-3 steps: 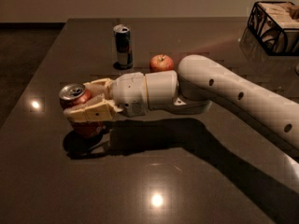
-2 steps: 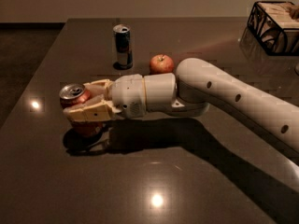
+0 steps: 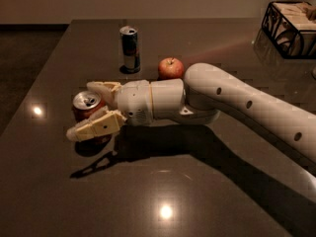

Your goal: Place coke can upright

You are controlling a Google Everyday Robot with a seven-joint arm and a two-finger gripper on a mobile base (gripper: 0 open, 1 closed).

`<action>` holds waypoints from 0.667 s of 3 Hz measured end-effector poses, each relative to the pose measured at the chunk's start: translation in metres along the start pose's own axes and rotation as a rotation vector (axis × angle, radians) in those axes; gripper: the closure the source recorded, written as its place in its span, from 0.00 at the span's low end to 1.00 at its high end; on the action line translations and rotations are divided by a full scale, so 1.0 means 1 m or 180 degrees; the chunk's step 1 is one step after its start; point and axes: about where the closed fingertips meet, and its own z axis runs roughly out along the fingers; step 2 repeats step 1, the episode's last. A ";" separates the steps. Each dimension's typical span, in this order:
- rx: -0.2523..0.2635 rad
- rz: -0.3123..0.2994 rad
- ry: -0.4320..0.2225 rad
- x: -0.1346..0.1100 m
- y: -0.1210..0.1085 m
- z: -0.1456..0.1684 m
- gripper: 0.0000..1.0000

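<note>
While ceiling lights glint on the dark glossy table, the coke can stands upright at centre-left.
Gripper fingers spread apart, flanking the can; wire basket, upper right, holds pale contents.

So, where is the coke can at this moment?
The coke can stands on the table, left in the camera view, at the gripper, in front of the slim can and the apple.

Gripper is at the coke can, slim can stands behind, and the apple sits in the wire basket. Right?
Not quite. The camera view shows the apple on the table beside the slim can, not in the wire basket. The gripper is at the coke can.
</note>
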 end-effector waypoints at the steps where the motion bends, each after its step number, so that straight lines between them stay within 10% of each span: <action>1: 0.0000 0.0000 0.0000 0.000 0.000 0.000 0.00; 2: 0.0000 0.0000 0.0000 0.000 0.000 0.000 0.00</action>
